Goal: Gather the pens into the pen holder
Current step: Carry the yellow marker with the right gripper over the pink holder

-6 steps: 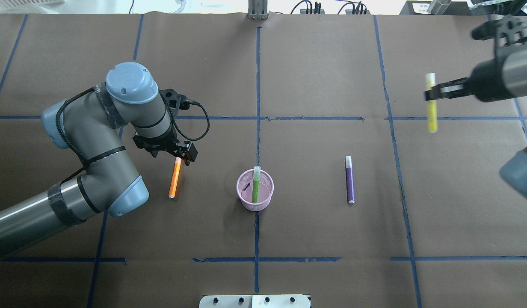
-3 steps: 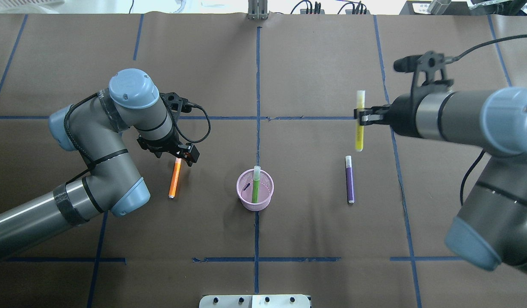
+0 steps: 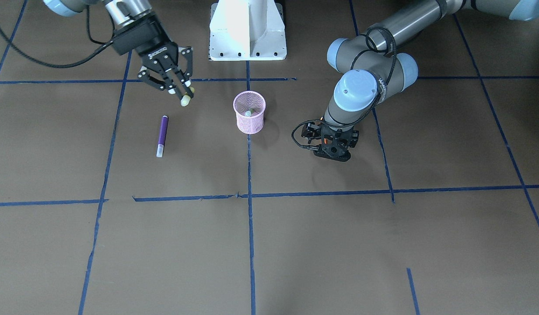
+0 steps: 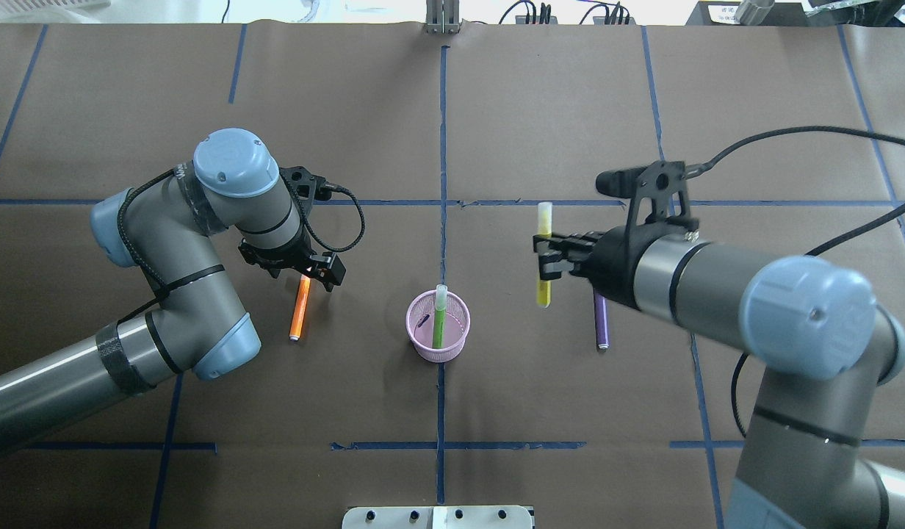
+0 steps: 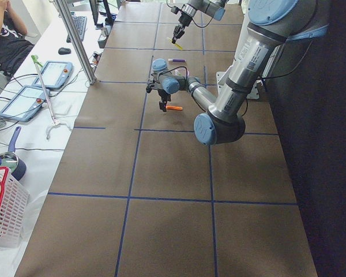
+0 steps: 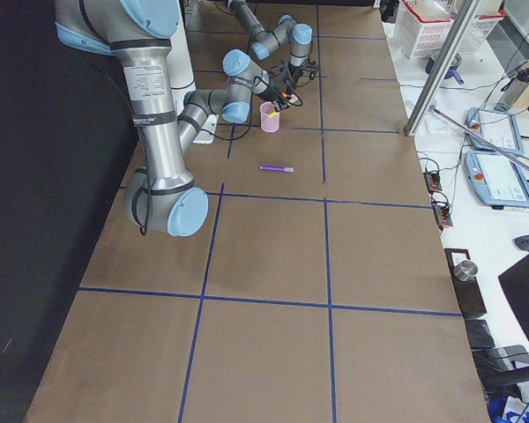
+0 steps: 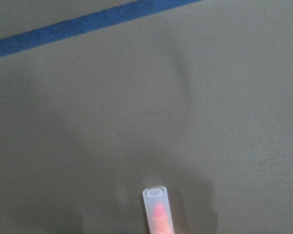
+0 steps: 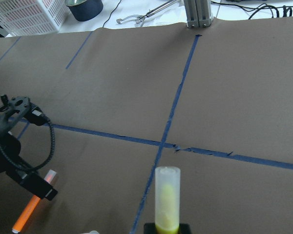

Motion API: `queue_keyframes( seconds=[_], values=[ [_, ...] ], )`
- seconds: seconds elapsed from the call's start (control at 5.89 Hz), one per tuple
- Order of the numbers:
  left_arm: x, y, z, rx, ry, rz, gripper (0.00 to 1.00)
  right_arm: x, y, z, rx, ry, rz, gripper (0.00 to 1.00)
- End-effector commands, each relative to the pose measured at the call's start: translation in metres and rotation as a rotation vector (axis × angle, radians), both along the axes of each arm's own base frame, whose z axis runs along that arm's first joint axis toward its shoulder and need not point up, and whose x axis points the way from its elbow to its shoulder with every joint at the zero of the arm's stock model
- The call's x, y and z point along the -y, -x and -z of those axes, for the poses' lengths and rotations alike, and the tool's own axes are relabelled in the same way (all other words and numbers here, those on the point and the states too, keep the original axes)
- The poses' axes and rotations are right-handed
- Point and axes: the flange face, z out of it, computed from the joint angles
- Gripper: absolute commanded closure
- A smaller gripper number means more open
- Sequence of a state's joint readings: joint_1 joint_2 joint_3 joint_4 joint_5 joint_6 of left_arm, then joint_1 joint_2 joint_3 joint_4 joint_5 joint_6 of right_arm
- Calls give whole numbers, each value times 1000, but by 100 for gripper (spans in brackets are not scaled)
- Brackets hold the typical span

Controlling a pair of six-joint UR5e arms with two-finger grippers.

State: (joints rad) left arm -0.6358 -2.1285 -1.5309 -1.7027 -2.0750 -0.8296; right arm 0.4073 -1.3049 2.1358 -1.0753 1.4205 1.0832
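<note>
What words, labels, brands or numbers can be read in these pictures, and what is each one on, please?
None can be read.
Lettering on the left arm, left side view: too blurred to read.
Lettering on the right arm, right side view: too blurred to read.
White label beyond the table's far edge, overhead view: too small to read.
The yellow pen and the pink cup show no print.

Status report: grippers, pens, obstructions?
Right gripper shut on yellow pen, aloft short of pen holder. Left gripper over orange pen, grip unclear. Green pen in holder, purple pen on table. No obstruction.
</note>
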Motion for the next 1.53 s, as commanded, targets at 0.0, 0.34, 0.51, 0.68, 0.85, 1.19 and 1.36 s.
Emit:
queue_keyframes(
  seconds=[0.0, 0.34, 0.51, 0.68, 0.85, 1.19, 1.36],
  values=[
    [-1, -2, 2, 0, 1, 6, 0, -50, 45, 19, 17, -53, -59, 100],
    [-2, -1, 4, -3, -2, 6, 0, -53, 77, 50, -57, -64, -111, 99],
    [-2, -1, 5, -5, -4, 5, 0, -44, 104, 61, -71, -74, -125, 99],
    [-2, -1, 4, -4, -4, 4, 0, -25, 109, 60, -92, -72, -155, 99],
    [-2, -1, 6, -6, -7, 3, 0, -9, 117, 59, -102, -68, -180, 100],
    [-2, -1, 6, -6, -8, 2, 0, 4, 139, 50, -135, -50, -191, 99],
    [-2, -1, 6, -6, -8, 2, 0, 0, 141, 51, -133, -50, -182, 99]
  ],
)
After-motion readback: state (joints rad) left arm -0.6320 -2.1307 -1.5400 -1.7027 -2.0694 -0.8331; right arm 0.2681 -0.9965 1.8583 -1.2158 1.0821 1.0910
